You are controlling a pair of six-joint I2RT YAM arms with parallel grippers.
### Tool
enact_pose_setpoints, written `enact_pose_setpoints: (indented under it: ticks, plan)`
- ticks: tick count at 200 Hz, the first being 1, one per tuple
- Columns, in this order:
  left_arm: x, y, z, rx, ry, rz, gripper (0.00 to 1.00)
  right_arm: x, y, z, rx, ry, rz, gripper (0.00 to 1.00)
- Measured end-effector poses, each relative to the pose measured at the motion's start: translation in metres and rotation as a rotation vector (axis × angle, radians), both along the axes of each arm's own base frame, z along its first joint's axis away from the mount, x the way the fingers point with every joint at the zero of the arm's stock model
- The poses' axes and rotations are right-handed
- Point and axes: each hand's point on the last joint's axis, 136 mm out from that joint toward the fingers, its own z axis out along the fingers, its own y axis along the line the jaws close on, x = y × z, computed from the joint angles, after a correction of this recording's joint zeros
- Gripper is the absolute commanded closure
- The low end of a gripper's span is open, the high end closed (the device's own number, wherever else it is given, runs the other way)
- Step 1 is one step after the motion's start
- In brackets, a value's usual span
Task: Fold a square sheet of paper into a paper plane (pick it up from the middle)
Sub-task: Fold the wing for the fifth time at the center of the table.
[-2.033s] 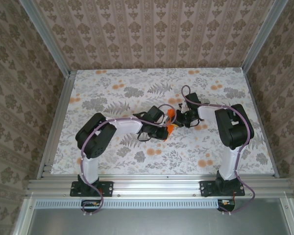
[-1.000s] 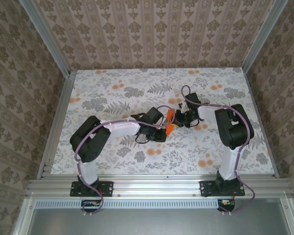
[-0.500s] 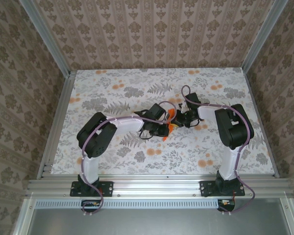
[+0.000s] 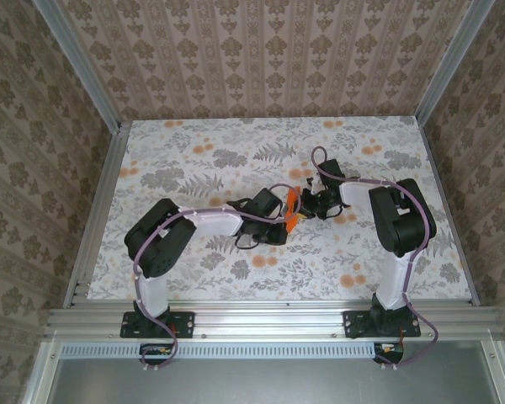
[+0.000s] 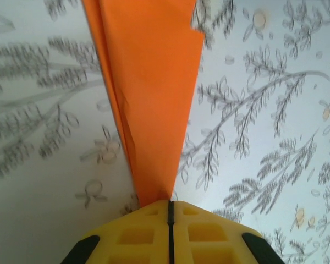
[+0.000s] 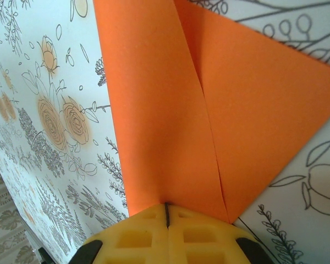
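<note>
1. Left gripper (image 5: 169,204) is pressing on the paper's narrow folded end, jaws closed tight and empty.
2. Right gripper (image 6: 166,208) is holding down another edge of the paper, jaws likewise closed.
3. Paper is sitting creased between both grippers, mid-table (image 4: 194,160).

yellow fingers (image 6: 203,239) of the right gripper (image 6: 166,212) pressed together on the near edge of the folded orange paper (image 6: 148,110). one long crease from just right of the grip up to the top edge, a layer on each side. underneath, pale table (image 6: 11,104) printed with faded orange flowers (image 6: 71,118) and grey leaves (image 6: 47,154).
</note>
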Motion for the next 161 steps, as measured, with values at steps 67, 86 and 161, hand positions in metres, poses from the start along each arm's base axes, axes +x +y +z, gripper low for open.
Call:
enact_pose_setpoints:
  ticks: [67,86,161]
  plan:
    - [-0.003,0.007,0.015,-0.016,0.011,0.032,0.91,0.0,0.0,0.0,0.0,0.0,0.0,0.98]
    - [0.015,-0.001,0.027,-0.064,-0.028,0.074,0.92,0.0,0.0,0.0,0.001,-0.001,0.0,0.98]
    - [0.057,-0.023,0.01,-0.103,-0.058,0.189,0.93,0.002,0.002,0.004,0.018,-0.025,0.004,0.95]
